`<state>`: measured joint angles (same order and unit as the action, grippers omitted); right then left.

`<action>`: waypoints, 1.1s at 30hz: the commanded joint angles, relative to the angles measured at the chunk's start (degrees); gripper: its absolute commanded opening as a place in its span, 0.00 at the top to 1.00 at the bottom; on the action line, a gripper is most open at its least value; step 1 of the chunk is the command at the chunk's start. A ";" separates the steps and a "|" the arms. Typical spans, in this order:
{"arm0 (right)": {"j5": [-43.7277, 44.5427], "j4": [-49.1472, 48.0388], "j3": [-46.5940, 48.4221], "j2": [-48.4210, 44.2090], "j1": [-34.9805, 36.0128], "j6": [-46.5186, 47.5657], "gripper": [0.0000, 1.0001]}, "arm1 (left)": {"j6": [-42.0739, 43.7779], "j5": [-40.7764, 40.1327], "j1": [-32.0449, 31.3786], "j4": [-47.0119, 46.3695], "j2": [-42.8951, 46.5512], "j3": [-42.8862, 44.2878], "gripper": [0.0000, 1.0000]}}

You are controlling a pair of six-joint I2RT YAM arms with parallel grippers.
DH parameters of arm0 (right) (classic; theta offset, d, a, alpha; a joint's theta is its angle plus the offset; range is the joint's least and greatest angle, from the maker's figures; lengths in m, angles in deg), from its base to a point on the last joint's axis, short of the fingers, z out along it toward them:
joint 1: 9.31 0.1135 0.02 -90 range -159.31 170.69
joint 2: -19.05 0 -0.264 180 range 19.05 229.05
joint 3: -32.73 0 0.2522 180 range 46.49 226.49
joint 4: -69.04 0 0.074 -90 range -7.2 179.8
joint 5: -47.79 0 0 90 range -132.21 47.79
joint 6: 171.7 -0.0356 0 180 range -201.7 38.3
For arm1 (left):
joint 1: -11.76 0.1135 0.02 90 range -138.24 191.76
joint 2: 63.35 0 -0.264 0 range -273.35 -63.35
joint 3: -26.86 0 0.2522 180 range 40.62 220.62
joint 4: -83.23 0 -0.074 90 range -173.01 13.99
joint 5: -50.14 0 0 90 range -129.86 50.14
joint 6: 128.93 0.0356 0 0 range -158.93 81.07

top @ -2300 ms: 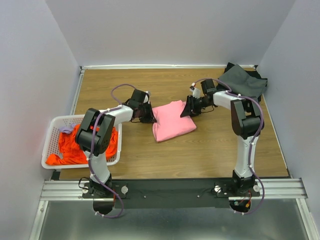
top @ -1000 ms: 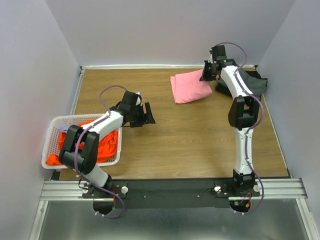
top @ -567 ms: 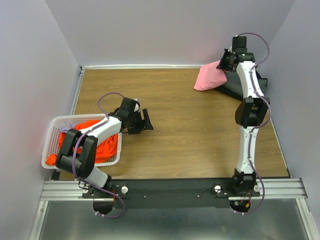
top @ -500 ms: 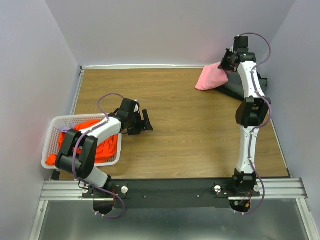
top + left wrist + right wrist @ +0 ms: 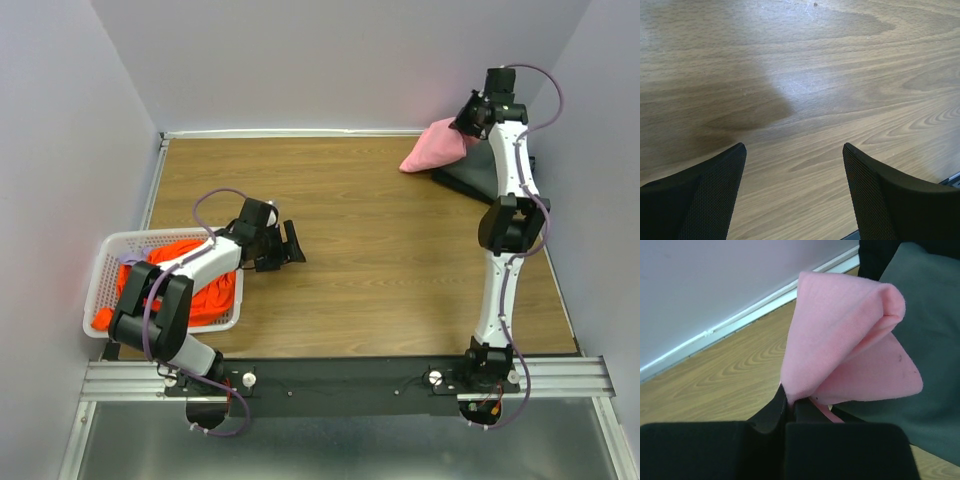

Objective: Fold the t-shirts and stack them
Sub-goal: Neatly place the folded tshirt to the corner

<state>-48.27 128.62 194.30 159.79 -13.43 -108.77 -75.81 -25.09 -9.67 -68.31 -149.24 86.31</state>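
Dangling from the right claw (image 5: 468, 120) clamped on its fold, the pink t-shirt (image 5: 432, 148) hangs at the surface's far right corner, dark grey t-shirt (image 5: 468, 180) just below-right; left claw (image 5: 290, 245) gapes empty, well apart.

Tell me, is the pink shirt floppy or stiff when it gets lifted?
Probably floppy: the pink t-shirt droops in a soft fold from the right tool, which pinches only one edge. It is likely light, since that small pinch seems to hold most of it up.
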 commanded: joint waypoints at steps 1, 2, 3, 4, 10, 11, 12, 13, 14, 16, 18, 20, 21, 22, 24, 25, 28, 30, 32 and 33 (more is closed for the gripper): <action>-2.72 -4.07 2.57 -1.70 -2.82 -3.78 0.99 | -0.38 -0.96 0.34 -0.72 2.21 -1.57 0.14; -2.98 -4.34 2.57 -1.79 -3.43 -4.21 0.99 | -0.56 -1.05 0.34 -0.72 2.48 -1.83 0.14; -3.34 -4.51 2.66 -1.97 -3.61 -4.31 0.99 | -0.64 -1.14 0.34 -0.81 2.91 -2.36 0.14; -3.51 -4.60 2.66 -2.14 -3.70 -4.39 0.99 | -0.82 -1.14 0.34 -0.73 3.09 -2.71 0.14; -2.38 -4.95 -0.84 -5.22 -3.70 -3.78 0.99 | -1.79 -0.53 0.34 -2.13 4.67 -5.35 0.14; -1.85 -5.04 -1.20 -5.92 -3.70 -3.52 0.99 | -2.14 -0.44 0.34 -2.30 5.02 -5.61 0.14; -1.24 -5.04 -1.38 -6.45 -3.70 -3.34 0.99 | -2.14 -0.53 0.34 -2.31 5.20 -5.70 0.14; -0.62 -5.04 -1.38 -7.67 -3.70 -2.99 0.99 | -2.23 -0.70 0.34 -2.22 5.29 -5.79 0.14; 0.60 -5.13 -1.12 -8.12 -3.70 -2.64 0.99 | -2.31 -0.79 0.34 -2.31 5.64 -5.79 0.14; 2.01 -5.22 -1.03 -9.52 -3.70 -1.67 0.99 | -2.49 -0.88 0.34 -2.31 6.08 -5.88 0.14; 2.46 -5.13 -1.29 -10.14 -3.70 -1.14 0.99 | -2.49 -0.88 0.34 -2.31 6.08 -5.88 0.14; 2.55 -5.13 -1.82 -10.41 -3.79 -0.97 0.99 | -2.40 -0.70 0.34 -2.31 6.08 -5.88 0.14; 2.55 -5.13 -1.82 -10.41 -3.79 -0.88 0.99 | -2.32 -0.61 0.34 -2.22 6.17 -5.96 0.14; 2.55 -5.13 -2.00 -10.41 -3.88 -0.88 0.99 | -2.23 -0.61 0.34 -2.22 6.34 -5.97 0.14; 2.46 -5.13 -2.17 -10.49 -3.97 -0.71 0.99 | -2.14 -0.70 0.34 -1.95 6.78 -6.05 0.14; 2.55 -5.13 -2.35 -10.41 -4.05 -0.62 0.99 | -2.05 -0.96 0.34 -1.69 7.05 -6.14 0.14; 2.46 -5.13 -2.52 -10.32 -4.58 -0.18 0.99 | -2.31 -0.97 0.34 -1.52 8.01 -6.84 0.14; 2.20 -5.13 -2.87 -10.14 -5.28 0.09 0.99 | -2.40 -0.97 0.34 -1.52 8.45 -7.28 0.14; 2.28 -5.13 -3.84 -10.14 -5.72 0.61 0.99 | -2.49 -1.05 0.34 -1.60 8.72 -7.37 0.14; 2.46 -5.22 -4.02 -10.06 -6.07 1.48 0.99 | -2.49 -0.97 0.34 -1.60 8.89 -7.37 0.14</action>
<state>-47.33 124.91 191.04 150.66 -17.93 -109.34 -77.89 -25.05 -9.70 -69.86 -142.14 79.56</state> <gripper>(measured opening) 0.033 0.858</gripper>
